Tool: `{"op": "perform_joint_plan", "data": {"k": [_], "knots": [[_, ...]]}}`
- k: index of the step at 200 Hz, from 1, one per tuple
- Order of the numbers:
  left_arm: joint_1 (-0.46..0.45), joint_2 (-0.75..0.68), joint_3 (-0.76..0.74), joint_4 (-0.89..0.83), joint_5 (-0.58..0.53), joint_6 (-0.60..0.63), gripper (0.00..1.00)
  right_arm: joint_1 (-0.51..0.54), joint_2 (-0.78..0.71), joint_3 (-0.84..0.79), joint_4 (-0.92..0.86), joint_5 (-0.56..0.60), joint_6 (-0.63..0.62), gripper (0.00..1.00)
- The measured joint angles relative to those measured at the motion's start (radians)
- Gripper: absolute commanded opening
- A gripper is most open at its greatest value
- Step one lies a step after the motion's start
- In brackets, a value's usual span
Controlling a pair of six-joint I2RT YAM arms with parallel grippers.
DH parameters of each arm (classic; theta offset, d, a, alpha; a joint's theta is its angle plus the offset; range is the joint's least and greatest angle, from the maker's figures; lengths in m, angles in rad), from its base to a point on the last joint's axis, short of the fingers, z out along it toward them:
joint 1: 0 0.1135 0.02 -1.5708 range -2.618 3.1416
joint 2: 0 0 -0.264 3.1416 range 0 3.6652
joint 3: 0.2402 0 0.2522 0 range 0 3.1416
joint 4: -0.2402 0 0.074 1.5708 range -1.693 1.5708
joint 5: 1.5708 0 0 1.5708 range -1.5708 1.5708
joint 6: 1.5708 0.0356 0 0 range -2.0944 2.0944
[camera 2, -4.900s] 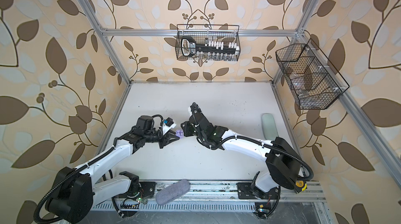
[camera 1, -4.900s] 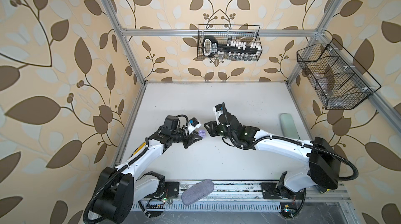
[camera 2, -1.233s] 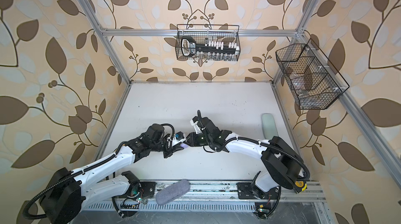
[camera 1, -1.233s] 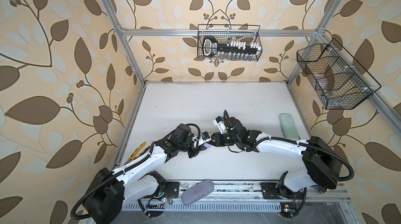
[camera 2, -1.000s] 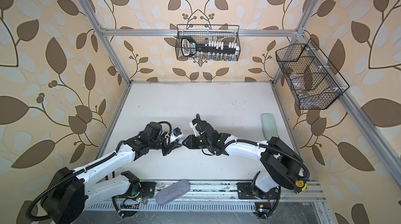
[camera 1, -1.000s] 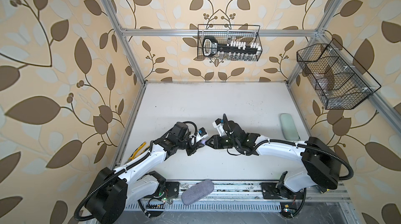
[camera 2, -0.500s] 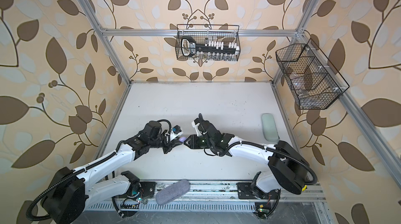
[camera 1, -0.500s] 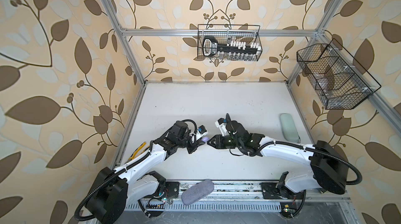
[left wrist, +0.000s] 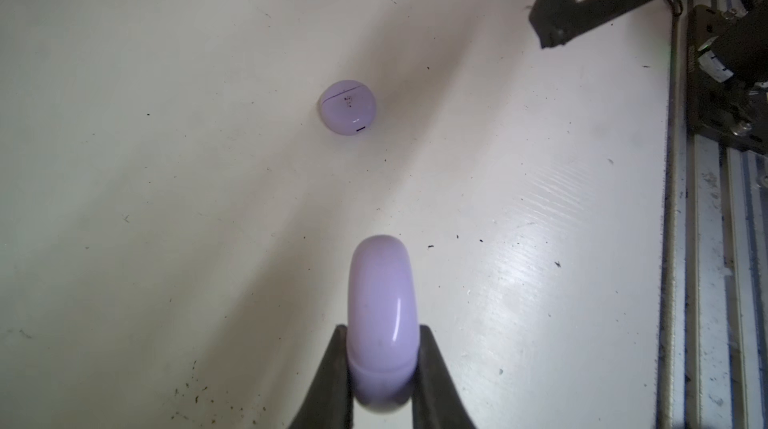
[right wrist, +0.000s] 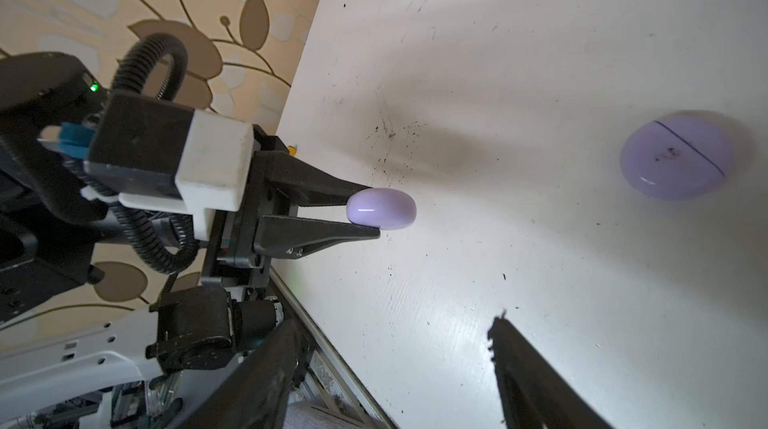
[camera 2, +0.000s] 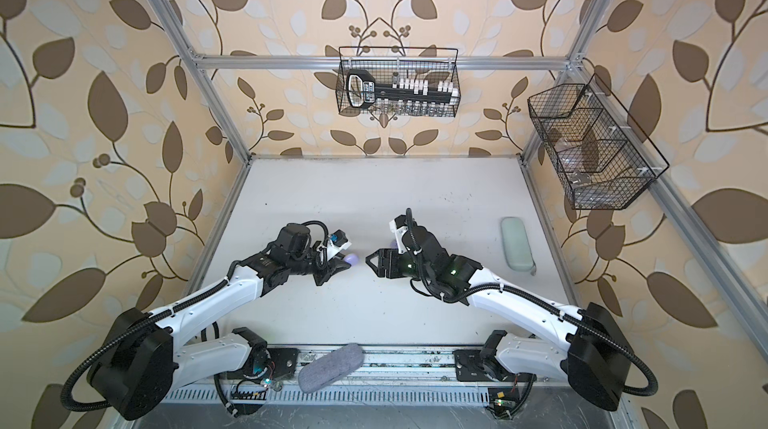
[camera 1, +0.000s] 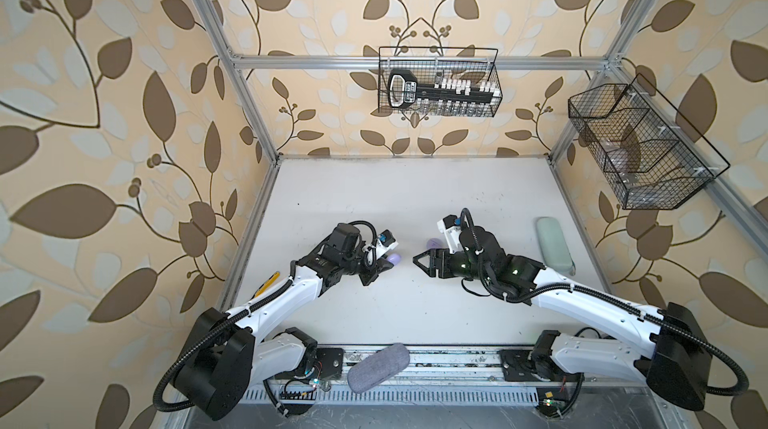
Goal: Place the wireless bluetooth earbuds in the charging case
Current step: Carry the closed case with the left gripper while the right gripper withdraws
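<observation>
Tabletop (left wrist: 166, 198) below, left tool (left wrist: 382, 329) pinches seemingly closed charging case (left wrist: 382, 281).

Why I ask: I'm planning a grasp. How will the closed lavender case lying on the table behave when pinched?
Probably slippery: the case on the table looks glossy and domed, so a pinch may squeeze it out. Lying flat, it likely slides rather than rolls. Probably rigid: its twin shows no dent in the left gripper.

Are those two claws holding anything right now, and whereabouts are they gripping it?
The left claw pinches a closed, round pale-lavender plastic case by its two broad faces near one edge. The right claw is open and empty.
</observation>
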Motion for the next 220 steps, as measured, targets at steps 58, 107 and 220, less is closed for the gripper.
{"op": "perform_joint_plan", "data": {"k": [58,107,220], "knots": [[0.0,0.039,0.038,-0.03,0.0,-0.001,0.1,-0.011,-0.103,-0.041,-0.068,0.062,-0.026,0.87],[0.0,0.046,0.084,-0.069,-0.02,-0.001,0.11,-0.027,-0.141,-0.058,-0.109,0.089,-0.044,1.0],[0.0,0.219,0.283,-0.196,-0.027,-0.056,0.13,-0.046,-0.267,-0.129,-0.295,0.397,-0.097,1.0]]}}
